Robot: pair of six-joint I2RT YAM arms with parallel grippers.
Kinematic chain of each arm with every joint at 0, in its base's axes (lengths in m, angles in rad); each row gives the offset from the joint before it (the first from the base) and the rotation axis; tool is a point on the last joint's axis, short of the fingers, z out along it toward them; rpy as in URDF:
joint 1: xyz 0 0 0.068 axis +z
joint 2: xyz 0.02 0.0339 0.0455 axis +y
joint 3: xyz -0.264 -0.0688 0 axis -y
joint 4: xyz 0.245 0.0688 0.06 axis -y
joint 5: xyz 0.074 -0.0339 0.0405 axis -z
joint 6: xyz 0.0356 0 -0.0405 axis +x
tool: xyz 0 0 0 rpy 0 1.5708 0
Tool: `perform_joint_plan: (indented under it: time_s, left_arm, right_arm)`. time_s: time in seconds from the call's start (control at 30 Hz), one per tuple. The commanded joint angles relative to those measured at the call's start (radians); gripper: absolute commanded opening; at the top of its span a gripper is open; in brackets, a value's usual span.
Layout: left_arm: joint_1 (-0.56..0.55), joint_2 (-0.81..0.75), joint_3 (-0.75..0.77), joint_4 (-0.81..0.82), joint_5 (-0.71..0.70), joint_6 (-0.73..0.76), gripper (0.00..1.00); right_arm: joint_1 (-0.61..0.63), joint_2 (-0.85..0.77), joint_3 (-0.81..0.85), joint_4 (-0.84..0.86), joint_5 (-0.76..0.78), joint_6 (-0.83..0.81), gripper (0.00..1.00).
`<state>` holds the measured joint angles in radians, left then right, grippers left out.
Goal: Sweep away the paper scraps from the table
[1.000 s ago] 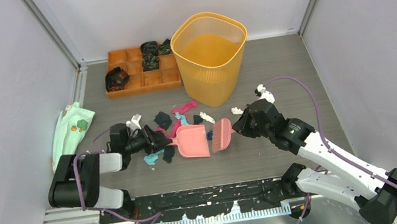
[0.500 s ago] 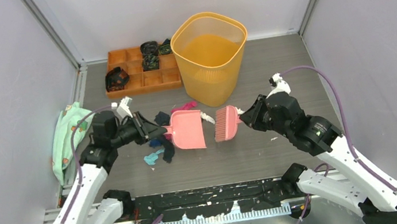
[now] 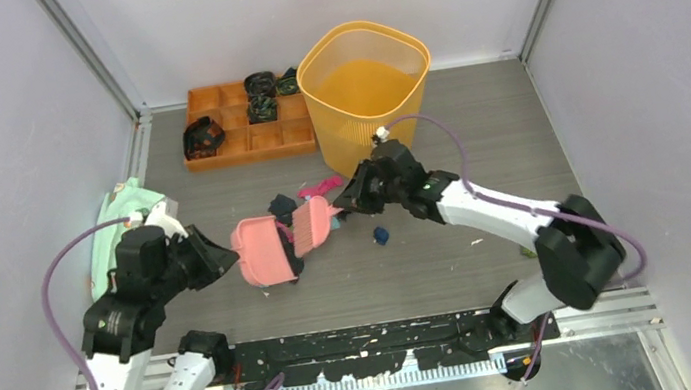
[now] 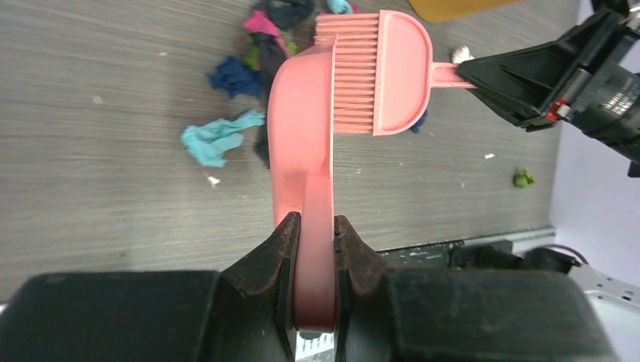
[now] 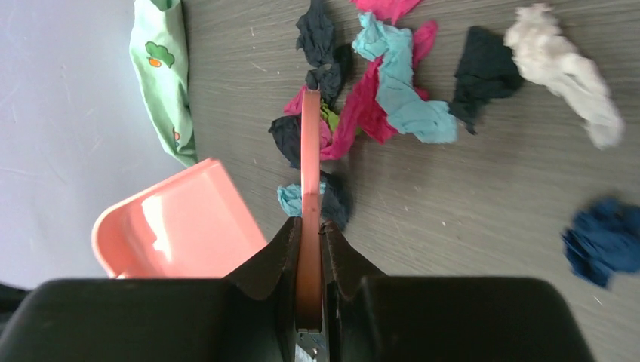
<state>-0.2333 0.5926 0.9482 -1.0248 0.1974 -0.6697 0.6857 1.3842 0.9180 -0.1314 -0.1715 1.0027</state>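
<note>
From above, the dustpan [image 3: 263,251] is no longer flat on the worktop [image 3: 451,262] as it was a second ago. It has been lifted, carried left and tilted. The brush [image 3: 313,224] has followed and now stands against the pan's mouth. The left claw [image 3: 221,262] pinches the pan's handle, on an arm raised high with the elbow bent and the forearm pointing right. The right claw [image 3: 347,202] pinches the brush handle. Its arm has swung from the right side to reach far across towards the middle, in front of the yellow bin [image 3: 368,91]. The paper scraps [image 3: 283,206] still lie on the worktop behind the tools, and one dark blue bit [image 3: 381,236] sits alone to the right.

The left wrist view shows the left claw [image 4: 313,234] pressed onto the pan's handle [image 4: 302,151], with the brush [image 4: 381,72] lying across its far end. Teal and blue scraps [image 4: 215,139] lie on the boards beneath.

In the right wrist view, the right claw [image 5: 308,230] grips the brush handle [image 5: 310,188] edge-on. The pan [image 5: 177,226] looks empty, and scraps [image 5: 400,83] are spread beyond it. This pass seems to have gathered little, so both tools likely need to come down again.
</note>
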Motion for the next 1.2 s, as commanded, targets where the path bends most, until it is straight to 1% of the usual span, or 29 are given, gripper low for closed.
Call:
perform_joint_plan:
  time_s: [0.0, 0.07, 0.13, 0.27, 0.37, 0.43, 0.53, 0.67, 0.87, 0.93, 1.03, 1.1, 1.17]
  left_arm:
    - [0.003, -0.053, 0.098, -0.167, -0.186, 0.025, 0.03]
    - [0.003, -0.078, 0.117, -0.192, -0.235, 0.021, 0.02]
    - [0.003, -0.094, 0.122, -0.205, -0.252, 0.022, 0.02]
    - [0.003, -0.088, 0.098, -0.209, -0.237, 0.026, 0.02]
    - [0.003, -0.082, 0.05, -0.183, -0.208, 0.024, 0.02]
    - [0.003, -0.072, 0.009, -0.154, -0.202, 0.022, 0.02]
    - [0.004, -0.054, -0.059, -0.097, -0.143, 0.012, 0.02]
    - [0.005, -0.027, -0.086, -0.045, -0.105, -0.004, 0.01]
    - [0.005, 0.019, -0.128, 0.038, -0.046, -0.022, 0.0]
    - [0.005, 0.027, -0.138, 0.059, -0.03, -0.033, 0.01]
    - [0.004, 0.048, -0.189, 0.138, 0.02, -0.058, 0.0]
    - [0.002, 0.078, -0.237, 0.197, 0.062, -0.073, 0.01]
    - [-0.002, 0.1, -0.303, 0.283, 0.093, -0.095, 0.0]
  right_arm:
    - [0.04, 0.117, 0.077, 0.285, -0.107, 0.06, 0.01]
    - [0.072, 0.188, 0.116, 0.295, -0.096, 0.048, 0.01]
    - [0.106, 0.237, 0.15, 0.286, -0.078, 0.033, 0.01]
    - [0.153, 0.303, 0.164, 0.272, -0.019, 0.018, 0.01]
    - [0.164, 0.296, 0.115, 0.229, 0.051, 0.026, 0.01]
    - [0.164, 0.266, 0.06, 0.206, 0.089, 0.032, 0.01]
    - [0.164, 0.207, -0.019, 0.158, 0.136, 0.034, 0.01]
    - [0.157, 0.106, -0.082, 0.009, 0.231, 0.0, 0.01]
    - [0.092, -0.103, -0.167, -0.184, 0.276, -0.065, 0.01]
    - [0.064, -0.169, -0.186, -0.242, 0.274, -0.09, 0.01]
    - [0.035, -0.245, -0.193, -0.289, 0.233, -0.134, 0.01]
    - [0.032, -0.281, -0.194, -0.257, 0.188, -0.167, 0.01]
    - [0.033, -0.309, -0.18, -0.219, 0.106, -0.192, 0.01]
